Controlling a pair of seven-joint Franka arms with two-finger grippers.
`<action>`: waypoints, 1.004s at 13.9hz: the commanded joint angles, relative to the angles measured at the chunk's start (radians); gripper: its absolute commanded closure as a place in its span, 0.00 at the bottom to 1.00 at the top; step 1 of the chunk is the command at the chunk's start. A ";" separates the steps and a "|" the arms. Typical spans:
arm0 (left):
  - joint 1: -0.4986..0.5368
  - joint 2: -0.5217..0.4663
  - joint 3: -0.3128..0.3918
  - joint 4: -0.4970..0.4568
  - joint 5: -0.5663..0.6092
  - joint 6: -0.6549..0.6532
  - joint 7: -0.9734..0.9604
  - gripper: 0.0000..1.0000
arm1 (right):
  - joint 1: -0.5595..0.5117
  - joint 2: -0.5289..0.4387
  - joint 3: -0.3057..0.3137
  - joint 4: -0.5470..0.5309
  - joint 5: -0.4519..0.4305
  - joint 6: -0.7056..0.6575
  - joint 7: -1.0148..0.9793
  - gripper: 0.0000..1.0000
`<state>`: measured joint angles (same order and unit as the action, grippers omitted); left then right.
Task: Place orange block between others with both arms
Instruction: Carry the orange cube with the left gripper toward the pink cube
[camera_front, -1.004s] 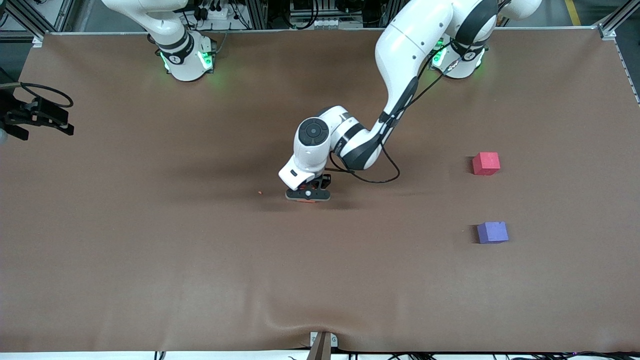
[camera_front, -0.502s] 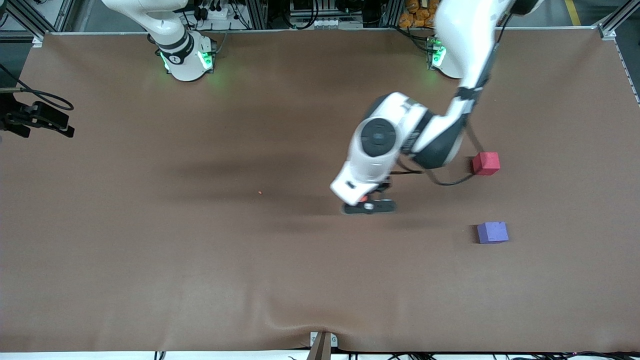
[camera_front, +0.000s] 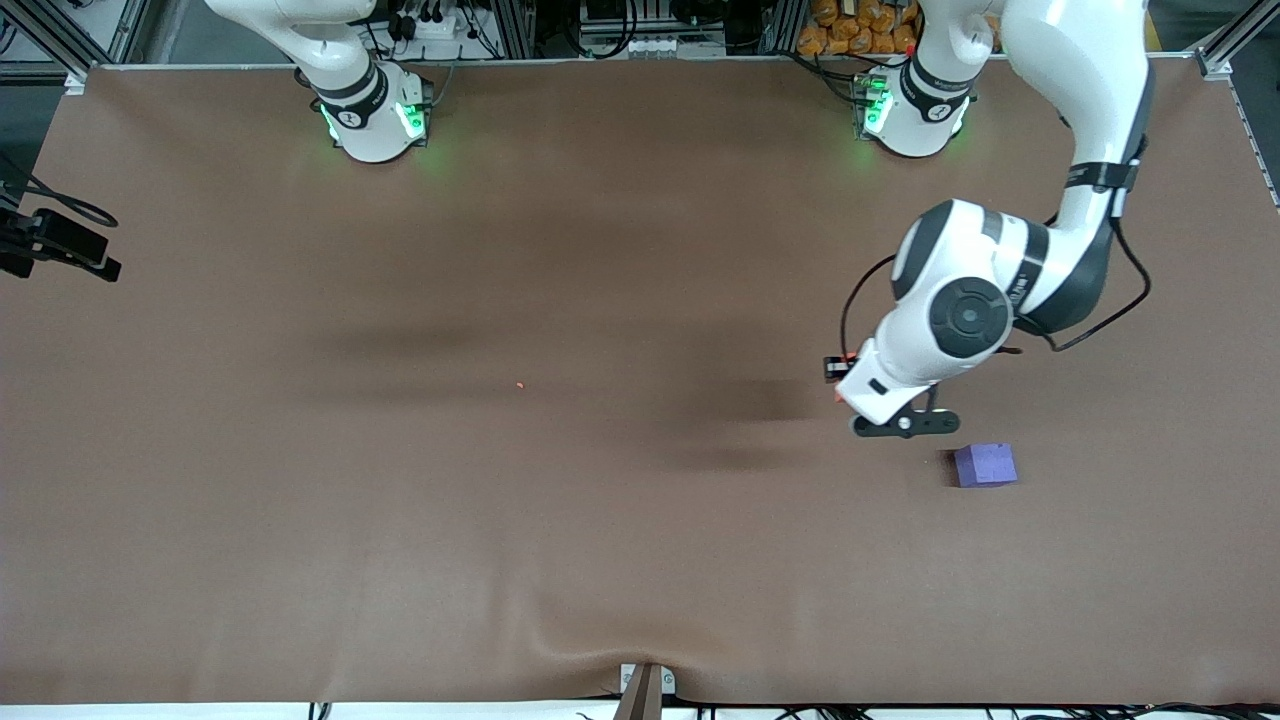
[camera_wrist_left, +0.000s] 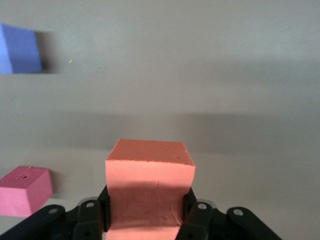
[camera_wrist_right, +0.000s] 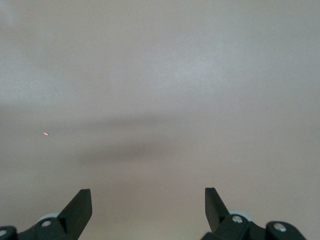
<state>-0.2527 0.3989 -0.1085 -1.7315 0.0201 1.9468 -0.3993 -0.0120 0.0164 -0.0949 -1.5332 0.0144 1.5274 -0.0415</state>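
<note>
left gripper (camera_wrist_left: 147, 225) – up over the brown surface (camera_front: 600, 550) beside the purple-blue cube (camera_front: 985, 465), jaws clamped on the orange block (camera_wrist_left: 149, 192) | red-pink cube (camera_wrist_left: 24, 191) – on the surface, apart from the purple-blue one | right gripper (camera_wrist_right: 147, 210) – waiting over bare surface, jaws spread wide, holding nothing

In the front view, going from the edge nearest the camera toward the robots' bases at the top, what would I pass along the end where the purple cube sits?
Purple cube → left pincer shut on the orange cube → left arm's green-lit base.
</note>
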 joint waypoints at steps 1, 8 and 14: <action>0.084 -0.040 -0.019 -0.103 0.021 0.061 0.071 1.00 | -0.009 -0.018 0.012 -0.019 0.002 0.028 0.009 0.00; 0.292 -0.012 -0.019 -0.247 0.055 0.284 0.305 1.00 | -0.006 -0.018 0.015 -0.021 0.002 0.066 0.009 0.00; 0.357 -0.002 -0.019 -0.345 0.057 0.412 0.378 1.00 | 0.007 -0.029 0.018 -0.012 0.002 0.016 0.018 0.00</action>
<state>0.0830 0.4089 -0.1111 -2.0214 0.0556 2.2949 -0.0308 -0.0084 0.0146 -0.0826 -1.5360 0.0153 1.5776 -0.0414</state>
